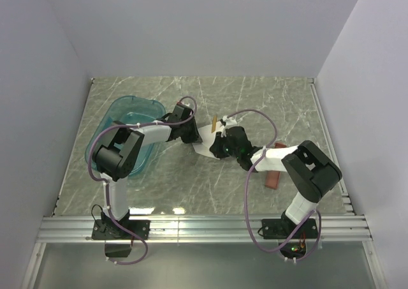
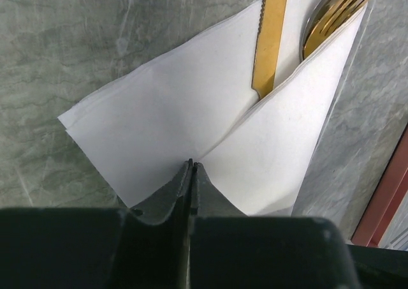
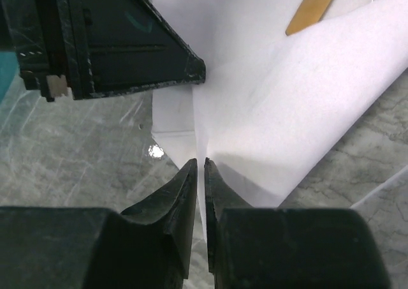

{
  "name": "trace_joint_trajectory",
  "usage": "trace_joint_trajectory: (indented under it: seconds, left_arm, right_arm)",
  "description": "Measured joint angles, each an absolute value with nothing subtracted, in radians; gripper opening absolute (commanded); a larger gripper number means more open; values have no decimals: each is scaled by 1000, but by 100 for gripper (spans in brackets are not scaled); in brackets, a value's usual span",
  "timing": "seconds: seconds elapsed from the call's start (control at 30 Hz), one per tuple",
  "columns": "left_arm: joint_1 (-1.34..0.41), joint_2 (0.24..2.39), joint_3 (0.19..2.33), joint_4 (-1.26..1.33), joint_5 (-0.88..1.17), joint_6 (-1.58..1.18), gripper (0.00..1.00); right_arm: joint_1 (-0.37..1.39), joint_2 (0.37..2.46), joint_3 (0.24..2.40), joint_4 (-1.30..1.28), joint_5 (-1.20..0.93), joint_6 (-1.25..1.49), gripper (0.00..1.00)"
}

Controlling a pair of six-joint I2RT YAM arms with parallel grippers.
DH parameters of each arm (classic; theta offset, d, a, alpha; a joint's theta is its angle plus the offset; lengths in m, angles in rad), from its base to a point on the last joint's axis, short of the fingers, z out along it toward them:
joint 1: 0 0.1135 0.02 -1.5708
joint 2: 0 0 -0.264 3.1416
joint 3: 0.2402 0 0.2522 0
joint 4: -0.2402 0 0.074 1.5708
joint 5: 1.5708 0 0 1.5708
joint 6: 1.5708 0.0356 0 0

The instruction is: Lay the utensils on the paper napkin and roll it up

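Note:
The paper napkin [image 2: 166,110] lies on the marble table with one flap folded over the utensils. A gold knife [image 2: 270,40] and a gold fork over a silver spoon bowl [image 2: 331,14] stick out of the fold at the top. My left gripper [image 2: 191,164] is shut, its tips at the flap's edge. My right gripper [image 3: 199,163] is shut on the napkin [image 3: 280,104], with the white sheet passing between its fingers. The left gripper [image 3: 191,69] shows just beyond it on the same edge. From above, both grippers meet over the napkin [image 1: 205,145]; a utensil tip [image 1: 215,121] pokes out.
A translucent teal tub [image 1: 121,120] stands at the left, under the left arm. A long reddish-brown tray [image 1: 274,179] lies at the right near the right arm, and its edge shows in the left wrist view [image 2: 386,196]. White walls close in the table.

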State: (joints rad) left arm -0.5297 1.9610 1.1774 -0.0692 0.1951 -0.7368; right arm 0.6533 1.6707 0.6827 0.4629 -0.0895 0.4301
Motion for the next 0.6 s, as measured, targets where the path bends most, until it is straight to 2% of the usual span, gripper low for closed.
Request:
trace_joint_trajectory:
  seconds: [0.1,0.6]
  left_arm:
    - [-530,1961,1177,-69,197,-735,1]
    - [-532,1961,1177,-66,196,-719,0]
  right_arm:
    - [653,1671,682,445,-89,439,13]
    - [653,1621,645,394,-96,469,12]
